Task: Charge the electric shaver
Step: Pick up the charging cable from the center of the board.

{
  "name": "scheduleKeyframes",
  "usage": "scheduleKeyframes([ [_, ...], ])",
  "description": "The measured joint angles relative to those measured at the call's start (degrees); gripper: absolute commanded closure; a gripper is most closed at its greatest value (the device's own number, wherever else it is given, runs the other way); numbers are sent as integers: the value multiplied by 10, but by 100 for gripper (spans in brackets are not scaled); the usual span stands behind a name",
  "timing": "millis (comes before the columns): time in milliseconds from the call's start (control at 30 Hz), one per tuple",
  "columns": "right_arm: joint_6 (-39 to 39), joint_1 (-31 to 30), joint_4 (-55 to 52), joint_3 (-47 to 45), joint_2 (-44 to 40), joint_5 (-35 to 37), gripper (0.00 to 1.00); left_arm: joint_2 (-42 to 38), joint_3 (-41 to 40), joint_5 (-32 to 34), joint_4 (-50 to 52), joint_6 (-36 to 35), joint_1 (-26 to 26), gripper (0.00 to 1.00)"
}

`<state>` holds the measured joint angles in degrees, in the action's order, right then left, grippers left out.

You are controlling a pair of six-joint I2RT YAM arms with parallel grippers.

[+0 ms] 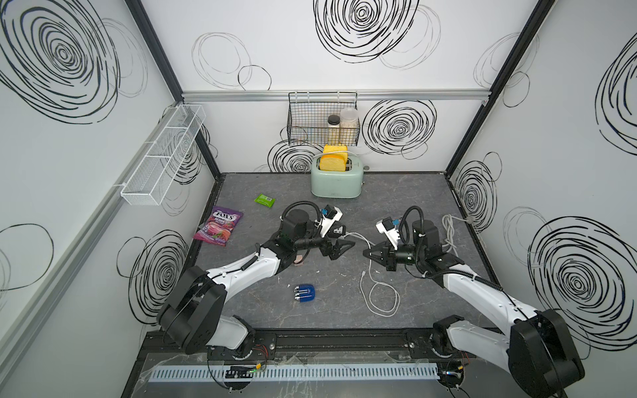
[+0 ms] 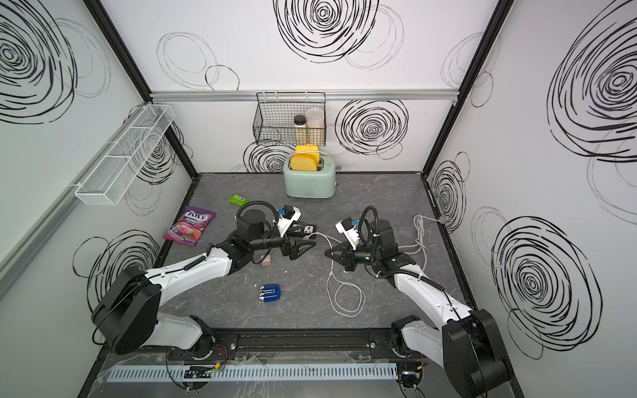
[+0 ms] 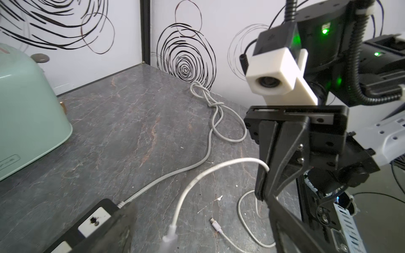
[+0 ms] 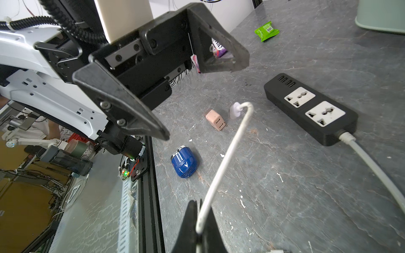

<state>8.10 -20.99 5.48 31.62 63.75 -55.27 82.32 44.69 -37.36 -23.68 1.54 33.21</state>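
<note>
Electric shaver [image 1: 305,293], dark blue: lies on the grey table [image 1: 396,193] toward the front edge, between the two arms, apart from both grippers, with the loop of a white cable [image 1: 382,299] lying near it on the right. Right gripper [image 1: 366,254]: fingers together, clamped on the white cable, whose large plug end stands up in the air near a black power strip [image 4: 306,109]. Left gripper [image 1: 344,249]: jaws wide apart and holding nothing, above the table close to the power strip and a pink adapter [image 4: 215,120]; toaster [image 1: 336,182], candy bag [image 1: 219,225] and green packet [image 1: 264,200] lie further back.
</note>
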Motion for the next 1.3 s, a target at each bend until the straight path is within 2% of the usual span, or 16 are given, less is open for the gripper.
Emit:
scheduleKeyframes([
  [267, -6, -2, 14, -4, -19, -15, 100, 8, -2, 13, 7, -22, 0, 3],
  [633, -21, -2, 28, -19, -39, -31, 100, 7, -28, 27, -10, -22, -26, 3],
  [733, -24, -2, 30, -21, -43, -35, 100, 8, -38, 23, -13, -20, -26, 1],
  [900, -24, -2, 31, -32, -64, -42, 100, 21, -38, 9, -18, -15, -25, 20],
  [1033, -28, -2, 31, -37, -77, -44, 100, 24, -40, -3, -17, -9, -25, 45],
  [1100, -28, -2, 31, -38, -81, -43, 100, 24, -40, -11, -17, -10, -25, 54],
  [1267, -36, -3, 30, -39, -82, -43, 100, 24, -40, -25, -6, -16, -24, 67],
  [1300, -38, -3, 30, -39, -82, -43, 100, 24, -40, -27, -2, -16, -24, 67],
])
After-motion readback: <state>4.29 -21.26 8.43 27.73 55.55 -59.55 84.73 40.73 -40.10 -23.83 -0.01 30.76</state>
